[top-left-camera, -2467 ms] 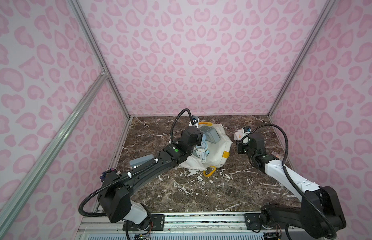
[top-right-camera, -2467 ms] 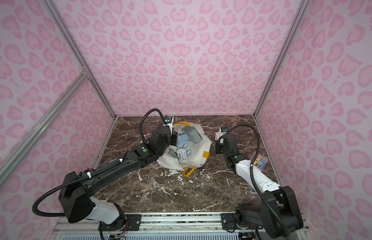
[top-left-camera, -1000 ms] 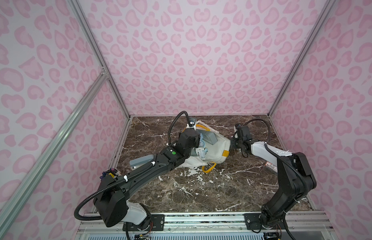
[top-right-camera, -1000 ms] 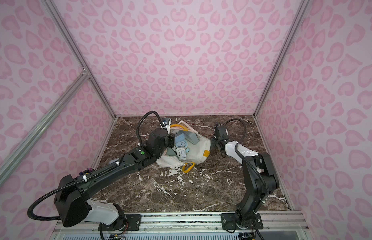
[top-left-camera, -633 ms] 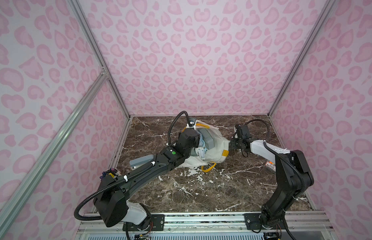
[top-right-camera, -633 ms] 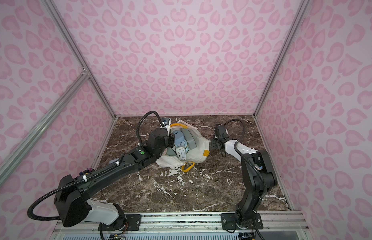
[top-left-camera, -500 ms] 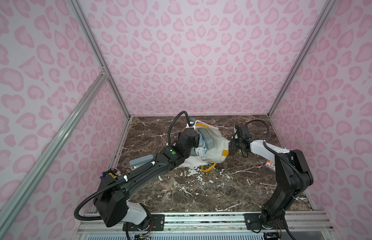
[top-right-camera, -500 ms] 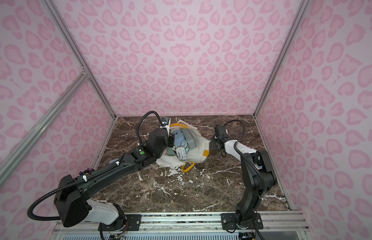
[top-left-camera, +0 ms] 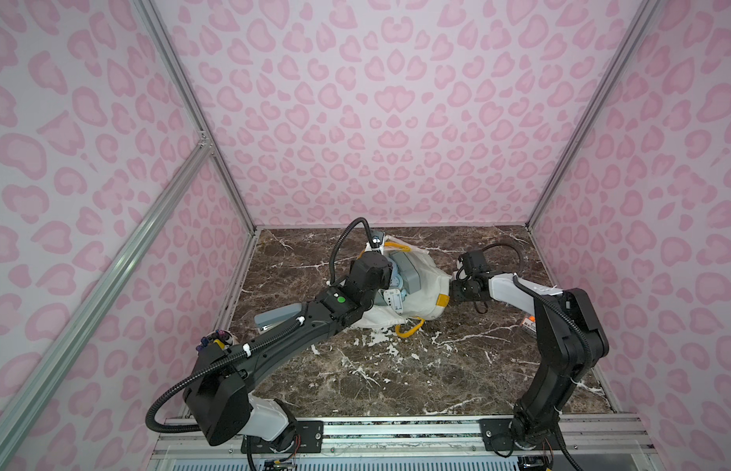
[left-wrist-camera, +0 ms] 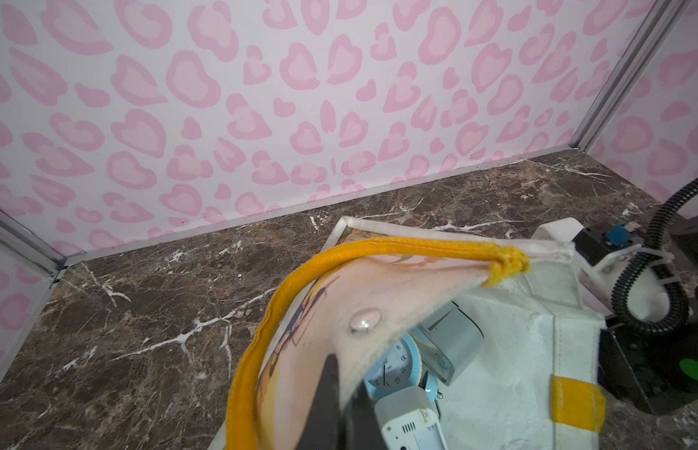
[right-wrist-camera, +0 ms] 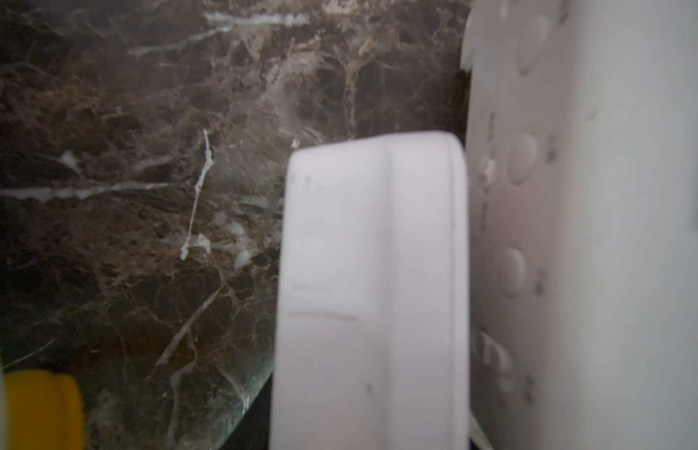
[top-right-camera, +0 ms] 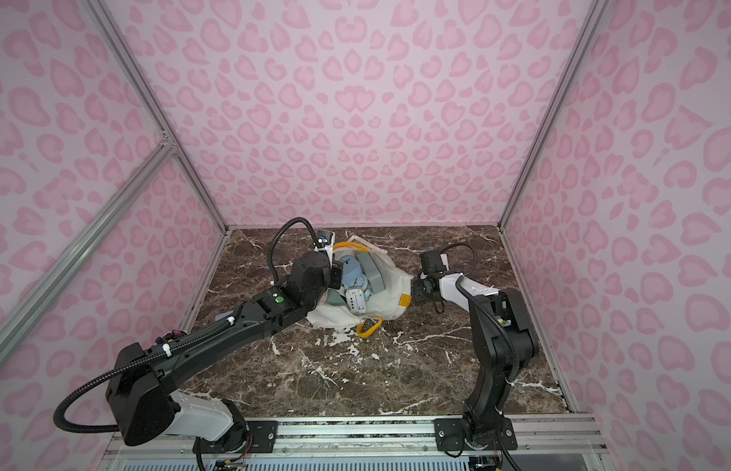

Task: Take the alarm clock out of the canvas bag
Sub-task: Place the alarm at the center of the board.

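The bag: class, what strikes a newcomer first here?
Pink spotted walls all round, then the white bag at the table's back, stuffed with clocks, a blue clock showing its dial. The left gripper pinches the bag's rim; the right gripper sits opposite, beside a yellow patch.

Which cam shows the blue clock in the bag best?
Left wrist: blue clock close up, numerals readable, partly under the bag flap. Both top views show the clock small inside the bag. Right wrist doesn't show it.
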`<state>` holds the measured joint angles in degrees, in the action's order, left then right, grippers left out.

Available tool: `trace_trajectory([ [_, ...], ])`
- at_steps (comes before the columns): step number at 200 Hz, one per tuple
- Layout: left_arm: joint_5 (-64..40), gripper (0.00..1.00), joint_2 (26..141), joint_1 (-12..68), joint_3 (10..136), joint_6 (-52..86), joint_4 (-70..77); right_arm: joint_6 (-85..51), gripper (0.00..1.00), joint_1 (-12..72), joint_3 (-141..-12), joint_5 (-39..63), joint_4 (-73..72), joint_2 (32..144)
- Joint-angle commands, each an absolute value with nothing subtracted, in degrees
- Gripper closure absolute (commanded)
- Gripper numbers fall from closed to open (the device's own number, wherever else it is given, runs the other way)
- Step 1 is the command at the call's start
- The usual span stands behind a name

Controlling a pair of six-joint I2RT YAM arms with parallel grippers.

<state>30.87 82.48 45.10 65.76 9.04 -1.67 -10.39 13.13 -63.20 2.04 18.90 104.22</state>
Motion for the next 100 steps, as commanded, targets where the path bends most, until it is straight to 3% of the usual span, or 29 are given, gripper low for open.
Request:
trace_trajectory([
  [1,32.17,0.97,82.52,45.0,66.09,9.06,-0.26,-10.79,0.55,12.93,-63.93,2.94,20.91,105.18],
  [49,32.08,0.97,82.61,45.02,66.3,8.75,-0.25,-11.53,0.45,12.79,-63.85,2.11,20.37,104.78],
  [100,32.08,0.97,83.2,45.02,67.21,7.99,-0.7,-14.47,0.35,12.82,-61.03,2.2,17.38,97.29],
])
